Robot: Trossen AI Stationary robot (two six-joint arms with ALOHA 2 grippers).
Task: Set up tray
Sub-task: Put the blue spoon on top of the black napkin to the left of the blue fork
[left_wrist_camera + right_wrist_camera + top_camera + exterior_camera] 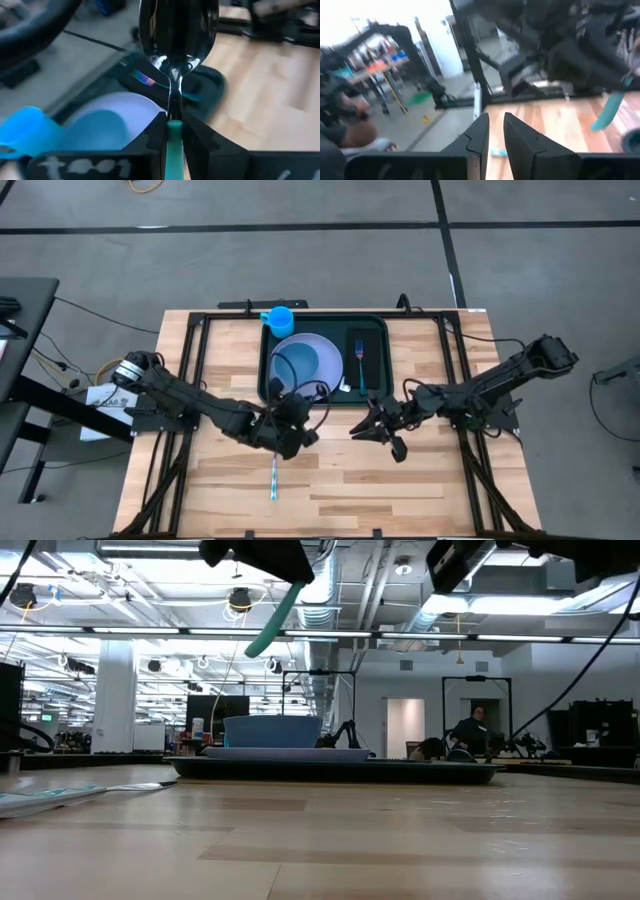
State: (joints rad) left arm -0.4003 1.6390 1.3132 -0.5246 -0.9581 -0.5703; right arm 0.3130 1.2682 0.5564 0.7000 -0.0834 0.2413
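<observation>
My left gripper [290, 428] hovers above the table just near of the dark green tray [340, 330], shut on a spoon [177, 30] with a metal bowl and a teal handle. On the tray sit a lavender plate [325, 350] with a blue bowl [298, 370], a blue cup [279, 318] at the far left corner, and a black napkin [372, 345] with a fork [359, 360] lying on it. My right gripper [385, 435] is raised near the tray's near right corner, empty, with a narrow gap between its fingers [482, 132]. My left gripper pinches the spoon between its two fingers at the top of the teal handle [174, 131], just behind the metal neck. The spoon runs along the fingers, its bowl sticking out ahead over the tray's near edge. It is lifted clear, and the handle's free end [272, 625] slants down below the gripper.
Another teal-handled utensil [273, 478] lies on the bare wood near of my left gripper. The tray [330, 772] sits at the table's far middle. Bare table lies to the near side and on both sides. People and workbenches show in the room beyond.
</observation>
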